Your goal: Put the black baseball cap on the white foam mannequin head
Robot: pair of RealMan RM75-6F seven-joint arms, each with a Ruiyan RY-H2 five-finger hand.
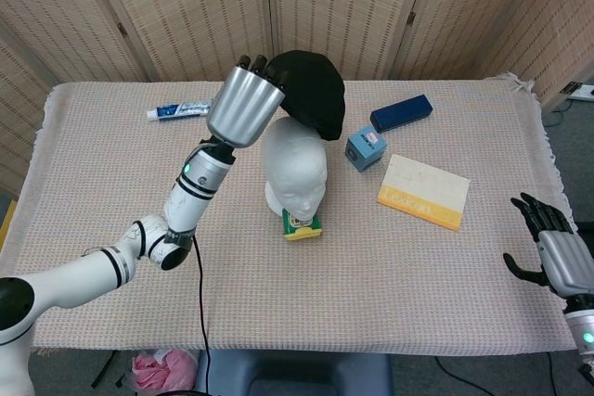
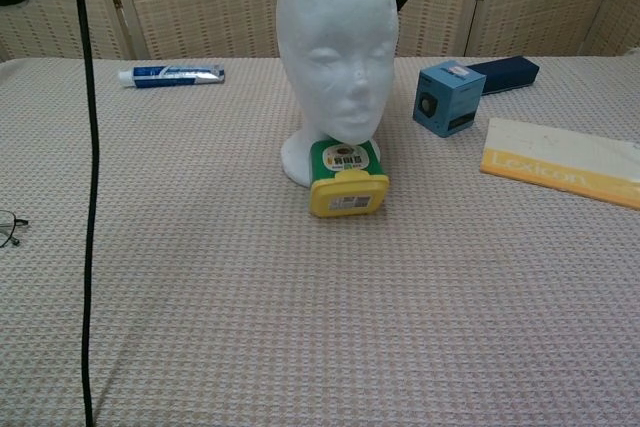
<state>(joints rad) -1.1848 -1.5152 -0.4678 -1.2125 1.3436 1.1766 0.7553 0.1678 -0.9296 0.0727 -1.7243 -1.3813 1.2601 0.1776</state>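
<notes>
Nearest the robot, a yellow-lidded green tub lies on its side on the woven table cover, touching the base of the white foam mannequin head at the head's 6 o'clock; its lid is on, so its contents cannot be told. At the table's 4 o'clock edge the right hand hangs off the cloth with its fingers spread and nothing in them. A yellow-edged book lies at the head's 3 o'clock, with a small blue box at 2 o'clock and a dark blue case farther behind it. A toothpaste tube lies at 10 o'clock. The left hand is raised at the head's 11 o'clock, its fingers curled onto the rim of the black baseball cap. The cap hangs beyond the fingertips, above and behind the crown toward 1 o'clock; whether it touches the foam cannot be told.
</notes>
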